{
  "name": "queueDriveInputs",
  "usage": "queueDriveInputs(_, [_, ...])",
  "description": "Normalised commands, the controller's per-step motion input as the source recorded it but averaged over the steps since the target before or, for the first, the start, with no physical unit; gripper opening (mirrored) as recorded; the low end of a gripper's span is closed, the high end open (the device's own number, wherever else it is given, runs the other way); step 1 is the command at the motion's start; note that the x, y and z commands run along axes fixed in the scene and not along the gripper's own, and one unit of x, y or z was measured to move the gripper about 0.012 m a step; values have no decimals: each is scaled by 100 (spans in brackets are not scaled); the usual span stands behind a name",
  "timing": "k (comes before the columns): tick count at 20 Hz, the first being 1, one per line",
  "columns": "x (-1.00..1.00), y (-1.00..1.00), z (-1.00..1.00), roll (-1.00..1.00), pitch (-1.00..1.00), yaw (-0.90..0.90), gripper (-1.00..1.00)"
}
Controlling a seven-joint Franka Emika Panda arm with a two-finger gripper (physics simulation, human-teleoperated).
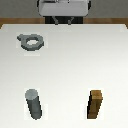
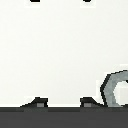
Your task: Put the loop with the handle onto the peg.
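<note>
A: How far along is this?

B: Nothing is done yet. The loop with the handle (image 1: 31,42) lies flat on the tabletop (image 1: 70,60), toward the exterior view's left, well apart from the peg (image 1: 34,104).

A: And the pincer (image 1: 62,20)?

B: High at the far edge, holding nothing. Its jaws stand apart.

A: What's left?

B: Everything, I'd judge: reach, grasp, carry, thread. The brown block (image 1: 96,104) stays out of it.

Site: I read a simulated test bench, not a lived-in room | Evidence: flat rendered shading; plain white table (image 1: 75,55) with only simple props; brown wood-toned floor strip (image 1: 15,19) behind; robot base (image 1: 63,9) at far edge
</note>
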Motion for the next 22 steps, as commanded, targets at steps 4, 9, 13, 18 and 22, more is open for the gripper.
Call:
queueDriveInputs(4, [0,0,0,0,0,0,100])
queueDriveInputs(9, [0,-60,0,0,0,0,100])
queueDriveInputs(13, [0,-100,0,0,0,0,100])
queueDriveInputs(18, [0,-100,0,0,0,0,100])
queueDriveInputs(22, [0,-75,0,0,0,4,100])
